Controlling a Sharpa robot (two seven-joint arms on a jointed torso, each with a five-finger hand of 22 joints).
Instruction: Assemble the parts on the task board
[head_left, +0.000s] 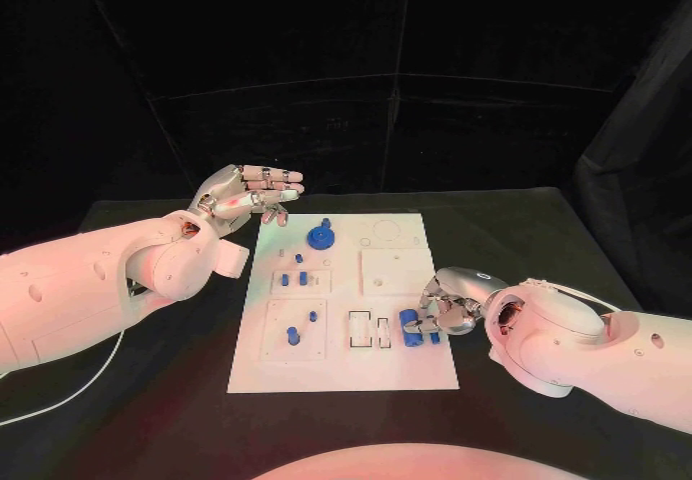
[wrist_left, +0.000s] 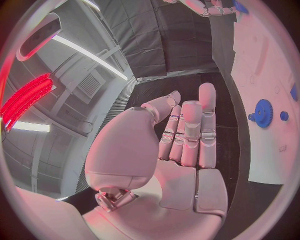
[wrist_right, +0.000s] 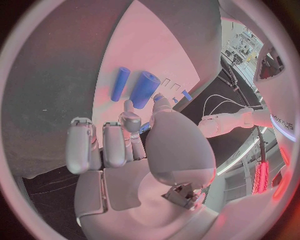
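Observation:
The white task board (head_left: 397, 355) lies mid-table. On it are a blue gear (head_left: 319, 237) (wrist_left: 262, 113), several small blue pegs (head_left: 294, 279), and two blue cylinders lying side by side, a thicker one (head_left: 410, 325) (wrist_right: 145, 89) and a thinner one (head_left: 433, 337) (wrist_right: 120, 83). My right hand (head_left: 450, 304) (wrist_right: 134, 137) hovers over the board's right edge. Its thumb and one fingertip (wrist_right: 129, 111) reach the near end of the thicker cylinder, and its other fingers are curled. Whether it grips the cylinder is unclear. My left hand (head_left: 248, 194) (wrist_left: 187, 145) hovers off the board's far left corner, fingers straight and close together, holding nothing.
Black table (head_left: 159, 400) surrounds the board, with black curtains behind. A white cable (head_left: 80, 392) runs across the table's left side. Empty rectangular recesses (head_left: 366, 330) lie just left of the cylinders.

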